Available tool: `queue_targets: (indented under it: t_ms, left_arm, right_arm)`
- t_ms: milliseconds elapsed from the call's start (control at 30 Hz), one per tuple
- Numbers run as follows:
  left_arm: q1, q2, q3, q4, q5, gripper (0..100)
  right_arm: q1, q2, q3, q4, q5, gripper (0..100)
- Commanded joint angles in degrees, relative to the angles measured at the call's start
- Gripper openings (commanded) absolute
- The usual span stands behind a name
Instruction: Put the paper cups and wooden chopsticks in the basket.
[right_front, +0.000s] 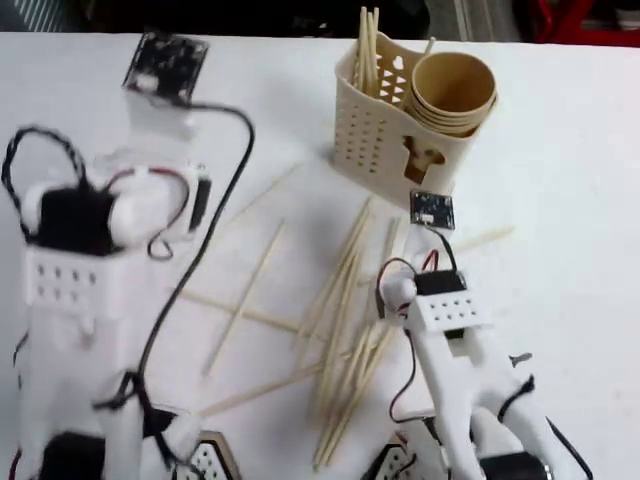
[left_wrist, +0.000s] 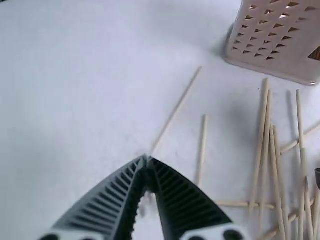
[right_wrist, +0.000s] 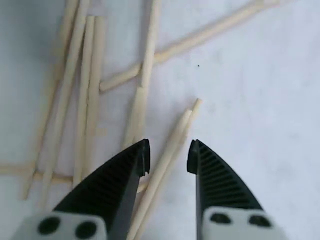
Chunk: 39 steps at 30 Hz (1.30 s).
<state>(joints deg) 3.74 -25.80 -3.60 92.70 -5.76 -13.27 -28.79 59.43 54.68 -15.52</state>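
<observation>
A cream perforated basket (right_front: 385, 135) stands at the back of the table with stacked paper cups (right_front: 455, 90) and a few upright chopsticks (right_front: 368, 50) inside it. Many wooden chopsticks (right_front: 340, 310) lie scattered on the white table in front of it. My right gripper (right_wrist: 168, 152) is open, low over the table, with a pair of chopsticks (right_wrist: 170, 145) lying between its fingers. My left gripper (left_wrist: 147, 162) is shut on nothing and hovers over bare table, its tip near the end of a single thin chopstick (left_wrist: 175, 112). The basket's lower corner (left_wrist: 275, 40) lies farther off.
The left arm (right_front: 80, 250) stands at the table's left with a black cable (right_front: 215, 220) looping across the table towards the front. The right arm (right_front: 450, 320) rises from the front right, just in front of the basket. Bare table lies at the far left and right.
</observation>
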Motion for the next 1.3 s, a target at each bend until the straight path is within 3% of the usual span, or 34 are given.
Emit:
queue_targets:
  t_ms: [0, 233, 367, 700, 933, 1267]
  left_arm:
    - [-0.5, -10.9, 13.6, -8.4, -3.7, 2]
    - [-3.6, -19.3, 34.1, -17.0, -5.3, 2]
    - [-8.0, -22.4, 42.3, -20.8, -5.4, 2]
    - [-12.9, -31.1, 62.2, -28.7, -5.5, 2]
    - [-14.4, -40.0, 75.1, -34.0, -9.3, 2]
    - [-14.0, -53.8, 85.2, -34.4, -9.5, 3]
  right_arm:
    - [0.0, 4.1, -2.5, -2.5, -0.5, 13.8]
    - [3.4, 13.1, -2.6, -5.5, -0.6, 12.3]
    - [3.6, 15.5, -2.6, -5.5, -0.2, 0.9]
    - [3.6, 15.5, -5.0, -4.5, -0.4, 1.8]
    - [3.6, 13.5, -15.9, 7.8, -0.4, 1.8]
    - [3.1, -4.8, -31.0, 20.9, -0.2, 1.7]
